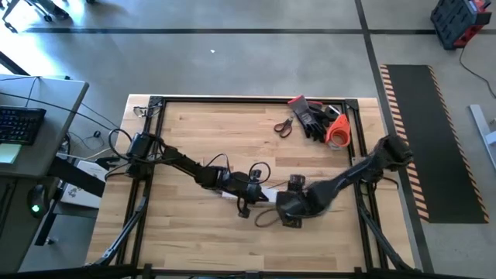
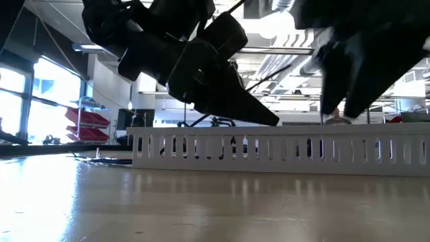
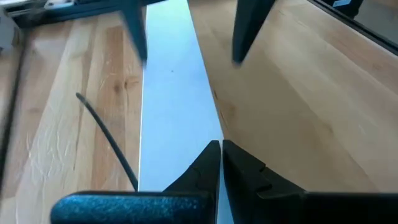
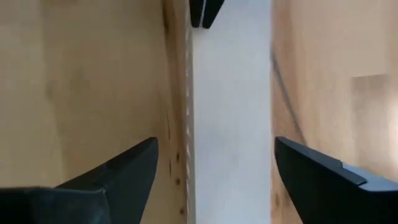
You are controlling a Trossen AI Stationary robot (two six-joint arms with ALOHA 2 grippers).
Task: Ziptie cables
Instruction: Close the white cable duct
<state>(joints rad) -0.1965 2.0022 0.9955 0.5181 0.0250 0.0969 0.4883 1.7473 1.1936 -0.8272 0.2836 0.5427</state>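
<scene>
A white slotted channel [image 2: 269,151] with a flat white top [image 3: 174,93] lies at the table's middle. My left gripper [image 3: 221,150] is shut, and its tips slant down over that top. My right gripper [image 4: 216,144] points down, open, with one finger on either side of the channel [image 4: 230,112] and touching nothing. In the high view the left gripper [image 1: 254,191] and the right gripper [image 1: 289,203] meet at the channel. Of the cables, a thin dark wire [image 3: 106,134] lies on the wood beside the channel, another [image 4: 283,93] lies along its other side, and dark loops [image 1: 262,219] lie nearby. My left gripper's shut fingertips [image 2: 272,121] stand slanting just over the channel's flat top [image 3: 186,134], from the table's left. I cannot tell whether they touch it.
Red-handled scissors [image 1: 283,126], black gloves [image 1: 314,116] and an orange roll [image 1: 337,133] lie at the table's far right. A dark metal frame [image 1: 155,105] runs round the tabletop. Bare wood [image 1: 194,240] lies toward the near edge.
</scene>
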